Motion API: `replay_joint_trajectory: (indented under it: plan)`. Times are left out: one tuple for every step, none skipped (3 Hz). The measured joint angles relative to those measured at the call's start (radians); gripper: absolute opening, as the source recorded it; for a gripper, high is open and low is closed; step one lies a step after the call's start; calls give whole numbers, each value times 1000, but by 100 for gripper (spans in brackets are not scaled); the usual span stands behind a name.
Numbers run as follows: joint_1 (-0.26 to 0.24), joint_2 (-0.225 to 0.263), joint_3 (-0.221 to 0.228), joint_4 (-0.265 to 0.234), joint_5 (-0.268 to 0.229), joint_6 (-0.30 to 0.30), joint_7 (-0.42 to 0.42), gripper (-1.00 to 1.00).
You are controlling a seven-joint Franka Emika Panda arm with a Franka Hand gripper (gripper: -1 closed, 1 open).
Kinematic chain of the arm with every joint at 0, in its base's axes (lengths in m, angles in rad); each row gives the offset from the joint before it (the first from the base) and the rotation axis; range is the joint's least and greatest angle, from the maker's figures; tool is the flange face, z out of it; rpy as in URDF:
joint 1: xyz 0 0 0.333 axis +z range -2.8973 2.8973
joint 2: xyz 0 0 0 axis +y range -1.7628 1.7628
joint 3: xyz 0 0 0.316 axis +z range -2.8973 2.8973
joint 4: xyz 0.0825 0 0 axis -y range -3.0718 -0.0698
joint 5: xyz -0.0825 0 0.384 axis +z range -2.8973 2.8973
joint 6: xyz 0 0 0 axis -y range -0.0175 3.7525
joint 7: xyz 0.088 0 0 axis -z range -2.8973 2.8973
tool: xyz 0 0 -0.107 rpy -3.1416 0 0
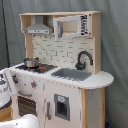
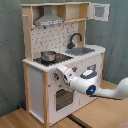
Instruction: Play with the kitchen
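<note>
Gripper (image 2: 59, 75) at knob panel of kitchen (image 2: 75, 30), finger state cannot tell. Kitchen white and light wood; pot (image 1: 31, 62) on stovetop, black faucet (image 1: 84, 58) over grey sink (image 1: 71, 74).

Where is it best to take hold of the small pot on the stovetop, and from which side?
Probably the pot by its rim, coming from above: it stands upright on the stovetop with open space beneath the range hood. No handle can be made out. The gripper is below, at the kitchen's front.
</note>
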Motion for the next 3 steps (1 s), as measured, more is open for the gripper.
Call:
replay_joint_trajectory:
  plan:
    - [0, 0, 0, 1, 0, 2, 78, -100]
    - [0, 0, 0, 1, 0, 3, 78, 100]
    - [67, -5, 3, -13, -4, -75, -8, 100]
